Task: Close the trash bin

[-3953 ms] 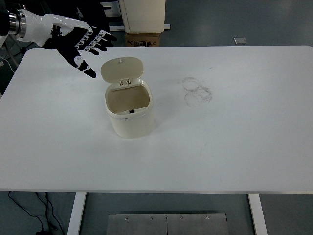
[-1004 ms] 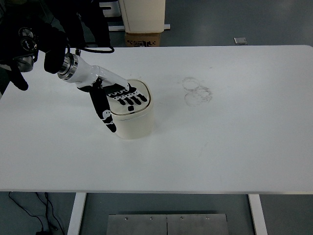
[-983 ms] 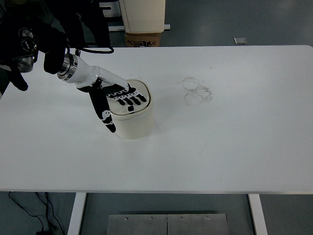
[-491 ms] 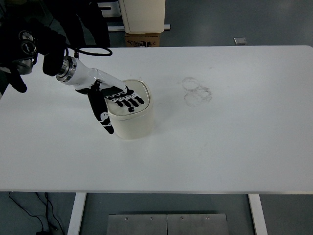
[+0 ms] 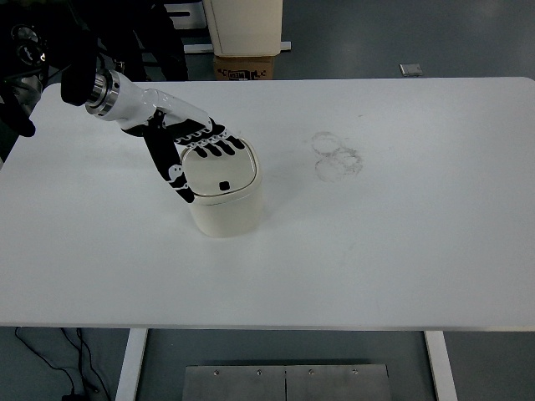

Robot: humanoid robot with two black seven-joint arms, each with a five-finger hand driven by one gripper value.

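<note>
The cream trash bin (image 5: 224, 194) stands upright on the white table (image 5: 401, 251), left of centre and toward the far half, and its lid (image 5: 219, 174) lies flat on top, shut, with a small dark mark near the lid's front. Over its back-left rim sits the left hand (image 5: 188, 146), fingers (image 5: 219, 147) spread and laid out flat across the far edge of the lid, the thumb (image 5: 177, 182) pointing down along the bin's left side. Whether the fingertips actually press on the lid or hover just above it is hard to make out from up here. The hand's white wrist runs back to the upper left, where the black arm is cut off by the picture's edge. The hand covers the lid's rear strip, so the hinge is hidden. To the right, well apart from the bin, faint grey ring marks (image 5: 336, 155) smudge the tabletop. Beyond the far edge a cream cabinet (image 5: 244, 25) and a cardboard box (image 5: 245, 67) stand on the floor, only partly in frame.
</note>
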